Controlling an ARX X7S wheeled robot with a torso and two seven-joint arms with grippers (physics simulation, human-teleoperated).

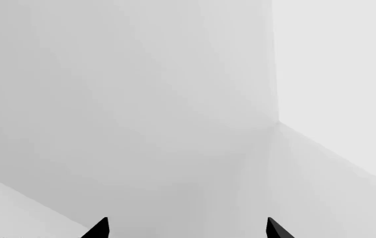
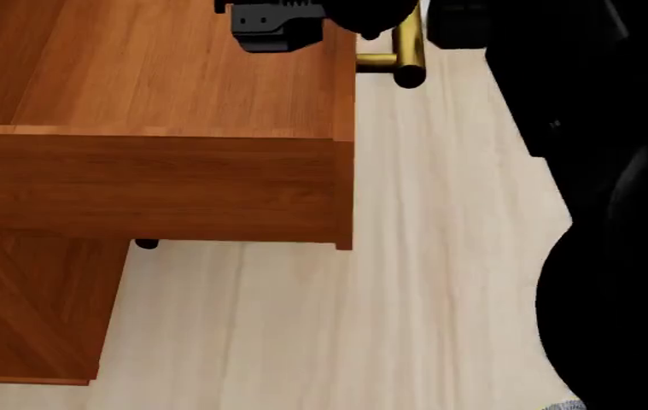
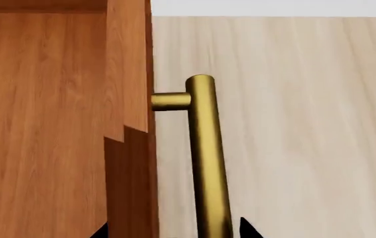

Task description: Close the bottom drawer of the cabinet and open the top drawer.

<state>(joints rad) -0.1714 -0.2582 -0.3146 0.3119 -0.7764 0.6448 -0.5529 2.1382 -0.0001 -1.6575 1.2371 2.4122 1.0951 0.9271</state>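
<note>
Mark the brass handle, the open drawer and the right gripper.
brass handle [image 3: 207, 163]: right wrist view, on the bar's middle.
open drawer [image 2: 164, 196]: head view, on its side panel.
right gripper [image 3: 174, 230]: right wrist view, midway between the fingers, astride the bar.

- Your head view looks steeply down from above onto an open drawer [image 2: 153, 111] pulled out of the cabinet [image 2: 27, 307], with a pale tabletop [image 2: 415, 256] beside it and the robot's dark body filling the right edge.
- Your right wrist view sits very close to the drawer's brass handle [image 3: 207, 158], looking along the bar, with the drawer front [image 3: 132, 119] alongside and tabletop beyond.
- Both views share that handle [image 2: 404, 55], the drawer front and the tabletop.
- Your left wrist view faces only plain grey-white walls [image 1: 141, 99] meeting at a corner, sharing nothing with the others.
</note>
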